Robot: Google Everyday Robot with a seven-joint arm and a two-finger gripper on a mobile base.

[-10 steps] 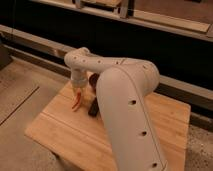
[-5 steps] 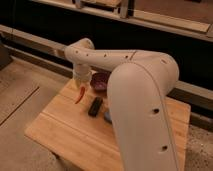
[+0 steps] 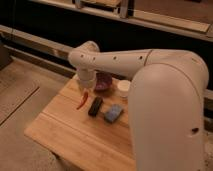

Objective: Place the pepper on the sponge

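Observation:
The slim orange-red pepper (image 3: 82,100) hangs just below my gripper (image 3: 86,91), which is shut on its upper end, over the left part of the wooden table (image 3: 65,132). The blue-grey sponge (image 3: 113,113) lies flat on the table to the right of the pepper. A narrow black object (image 3: 95,106) lies between them. My white arm fills the right side of the view and hides the table's right part.
A dark purple bowl (image 3: 104,83) stands behind the gripper, with a small white cup (image 3: 122,88) to its right. The table's front edge runs diagonally at lower left, with floor beyond it. A dark wall with rails lies behind.
The arm has swung and lifted, so the bowl, black object and sponge now show. The pepper stays in the gripper and has shifted slightly right and up.

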